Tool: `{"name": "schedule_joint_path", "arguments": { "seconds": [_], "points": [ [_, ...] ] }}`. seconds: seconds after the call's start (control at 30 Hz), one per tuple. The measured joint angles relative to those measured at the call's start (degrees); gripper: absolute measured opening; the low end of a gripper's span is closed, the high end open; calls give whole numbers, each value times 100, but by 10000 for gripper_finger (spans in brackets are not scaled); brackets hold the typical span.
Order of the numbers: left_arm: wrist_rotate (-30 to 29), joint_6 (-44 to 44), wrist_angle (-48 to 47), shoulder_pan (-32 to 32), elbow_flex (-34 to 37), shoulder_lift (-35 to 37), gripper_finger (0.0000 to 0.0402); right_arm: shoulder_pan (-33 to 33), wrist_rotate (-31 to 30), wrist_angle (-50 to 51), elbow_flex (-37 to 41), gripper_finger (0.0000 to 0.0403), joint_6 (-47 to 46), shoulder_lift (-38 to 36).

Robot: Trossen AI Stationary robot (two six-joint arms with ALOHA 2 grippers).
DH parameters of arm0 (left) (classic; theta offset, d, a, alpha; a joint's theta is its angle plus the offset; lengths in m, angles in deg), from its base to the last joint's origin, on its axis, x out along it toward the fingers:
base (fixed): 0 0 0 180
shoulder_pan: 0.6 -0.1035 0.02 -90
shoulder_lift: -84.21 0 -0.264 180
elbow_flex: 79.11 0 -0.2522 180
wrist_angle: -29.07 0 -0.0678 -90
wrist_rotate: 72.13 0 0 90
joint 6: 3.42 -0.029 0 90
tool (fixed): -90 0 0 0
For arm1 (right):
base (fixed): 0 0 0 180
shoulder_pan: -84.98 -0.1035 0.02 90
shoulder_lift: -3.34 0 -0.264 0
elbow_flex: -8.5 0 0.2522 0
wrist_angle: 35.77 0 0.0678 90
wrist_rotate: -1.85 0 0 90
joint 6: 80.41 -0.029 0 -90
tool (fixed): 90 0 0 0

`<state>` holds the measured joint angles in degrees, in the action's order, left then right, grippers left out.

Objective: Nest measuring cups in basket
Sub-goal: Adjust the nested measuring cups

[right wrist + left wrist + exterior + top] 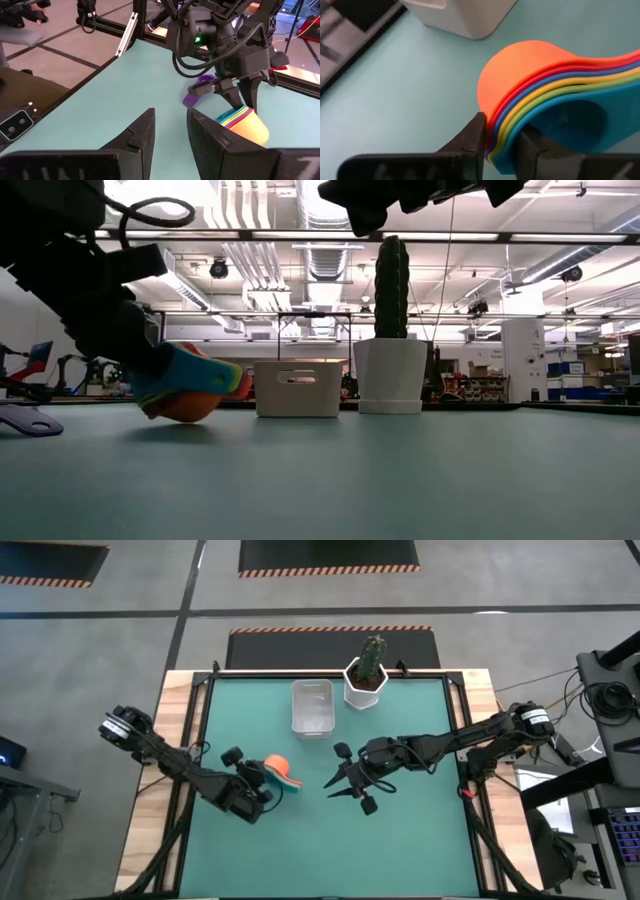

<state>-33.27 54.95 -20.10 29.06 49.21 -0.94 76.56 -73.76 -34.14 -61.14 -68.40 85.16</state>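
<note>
On the tabletop (400, 840): green mat, both arms over it
Left gripper (499, 145): low over the mat, jaws narrowed onto the rim of the nested stack, one finger outside the orange wall and one inside the teal bowl
Measuring cups (283, 773): nested together, orange outermost, then red, blue, yellow, green, teal innermost; stack is held tilted on its side, just clear of the mat, in the left gripper
Purple cup (198, 91): apart from the stack, just beside the left gripper, seen from the right wrist view
Basket (312, 706): upright, beyond the left gripper, well apart from the stack
Cactus pot (365, 685): white, just beside the basket
Right gripper (170, 132): raised above the mat, near the stack, jaws partly apart, holding nothing
</note>
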Motion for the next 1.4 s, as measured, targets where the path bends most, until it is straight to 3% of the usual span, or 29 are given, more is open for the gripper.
{"name": "schedule_joint_path", "arguments": {
  "seconds": [0.07, 0.27, 0.7, 1.03, 1.4],
  "points": [
    [304, 141, -129, -81, -153, 16, 52, -1, 0, 15, 0, 100, 0, 0],
    [1958, 846, -1245, -640, -953, 149, 51, 0, 0, 147, 0, 100, 0, 0],
    [4622, -1421, -1655, -2028, -1728, 205, 50, 0, 2, 485, 2, 100, 0, -50],
    [5360, -1995, -2224, -3094, -1604, 164, 51, -7, 10, 932, 2, 100, -42, -338],
    [5365, -2220, -2250, -3177, -1596, -90, 106, -7, 60, 1197, 2, 100, -149, -382]
  ]
}}
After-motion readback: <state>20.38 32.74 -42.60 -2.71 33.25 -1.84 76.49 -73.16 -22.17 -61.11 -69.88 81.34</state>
